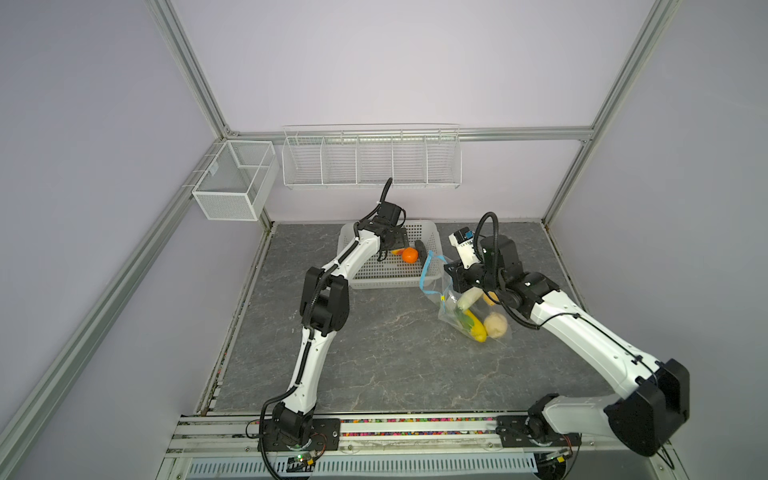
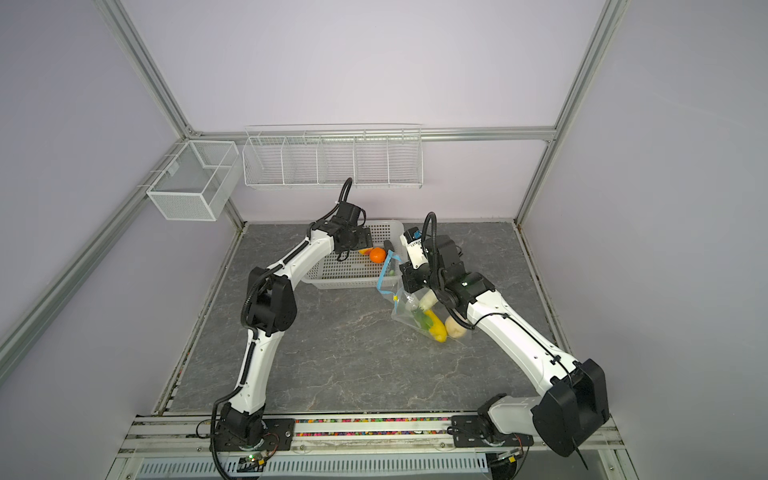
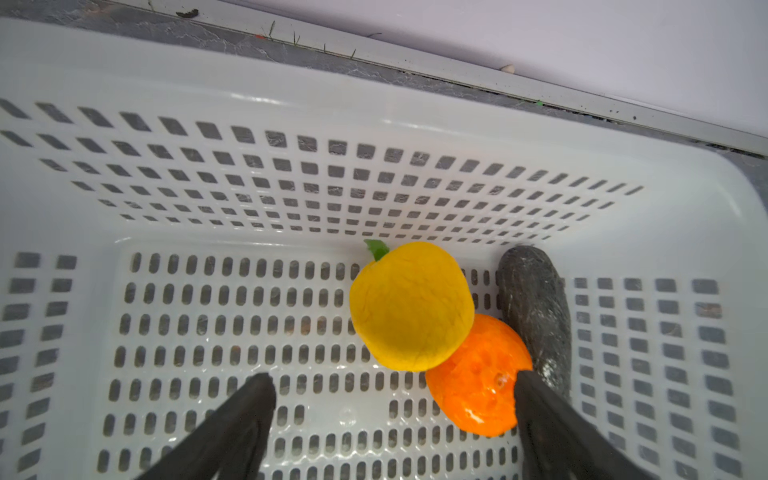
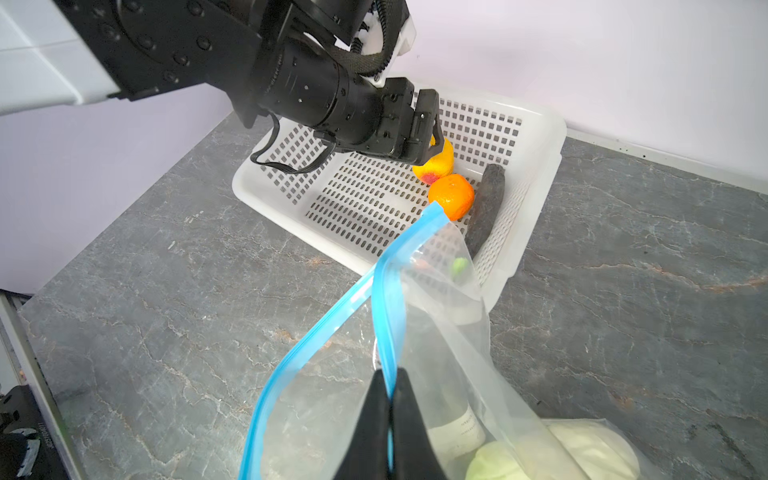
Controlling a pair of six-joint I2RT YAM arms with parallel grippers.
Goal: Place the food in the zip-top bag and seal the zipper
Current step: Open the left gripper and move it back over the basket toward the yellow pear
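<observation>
In the white perforated basket [image 3: 208, 104] lie three pieces of food: a yellow one [image 3: 411, 307], an orange one [image 3: 478, 374] and a dark one [image 3: 536, 311]. My left gripper [image 3: 392, 380] hangs open above the food in the basket, nothing between its fingers. The zip-top bag [image 1: 469, 307] lies right of the basket, its mouth raised and gaping. My right gripper [image 4: 390, 382] is shut on the blue zipper [image 4: 386, 299]. Inside the bag are a yellow piece [image 1: 476, 326], a beige one [image 1: 495, 325] and a white one [image 1: 467, 297].
The basket [image 1: 386, 274] stands against the back wall on the grey marbled table [image 1: 374, 353]. A white wire rack [image 1: 370, 160] hangs on the back wall, a mesh box [image 1: 232, 183] on the left frame. Aluminium posts [image 1: 565, 178] edge the table.
</observation>
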